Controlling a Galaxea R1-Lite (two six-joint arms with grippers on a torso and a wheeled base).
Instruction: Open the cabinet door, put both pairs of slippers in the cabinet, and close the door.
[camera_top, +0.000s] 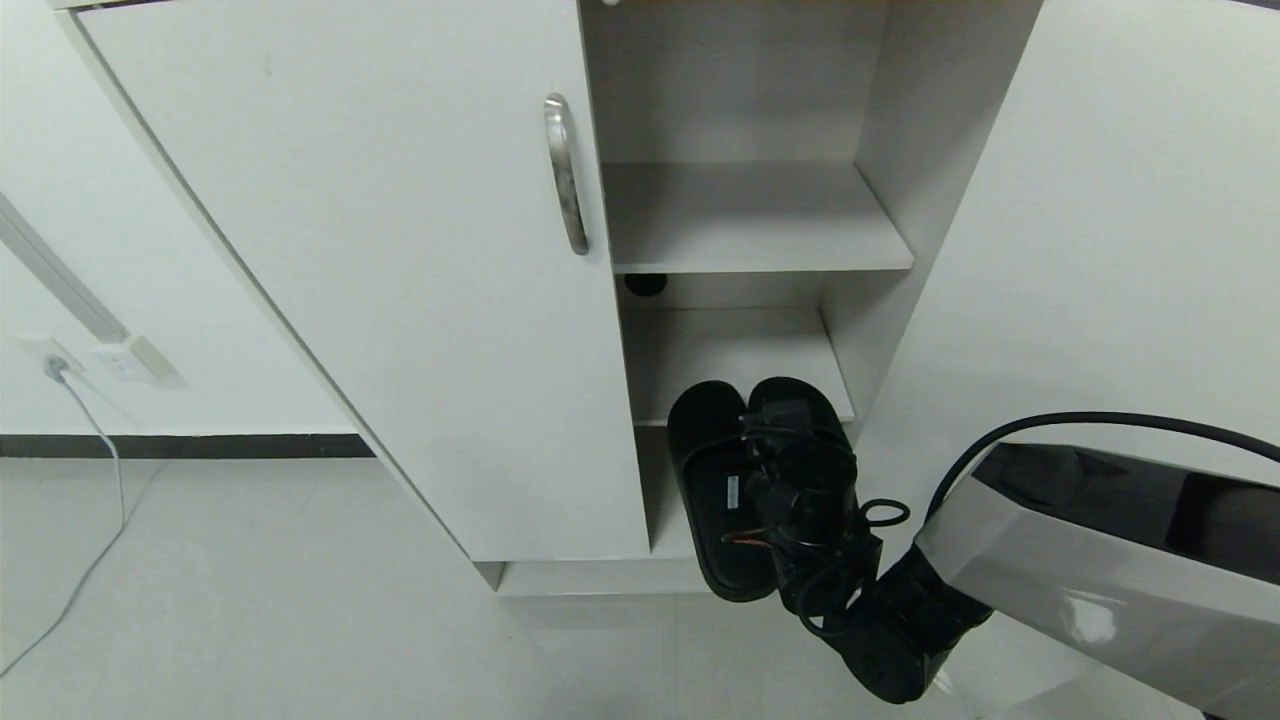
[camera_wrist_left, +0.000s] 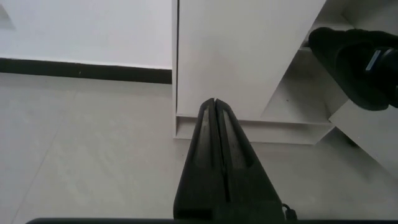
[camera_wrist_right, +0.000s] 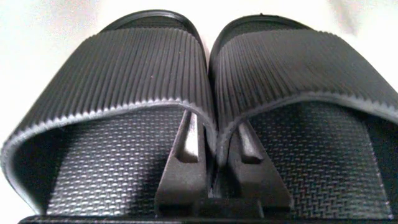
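Head view: right hand (camera_top: 775, 470) clamps black slippers (camera_top: 712, 480) together, cabinet shelf (camera_top: 730, 350) just ahead.
Left hand (camera_wrist_left: 214, 112): closed, empty.

Open shelf bay (camera_top: 745, 215) beside closed door (camera_top: 380, 250)

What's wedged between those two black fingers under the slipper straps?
The slippers' pressed-together inner edges, pinched by the right gripper's fingers, in the right wrist view.

The slippers (camera_wrist_right: 143, 68) are black, with ribbed straps and diamond-textured footbeds; the cabinet (camera_top: 380, 250) is white, its handle (camera_top: 565, 175) silver.
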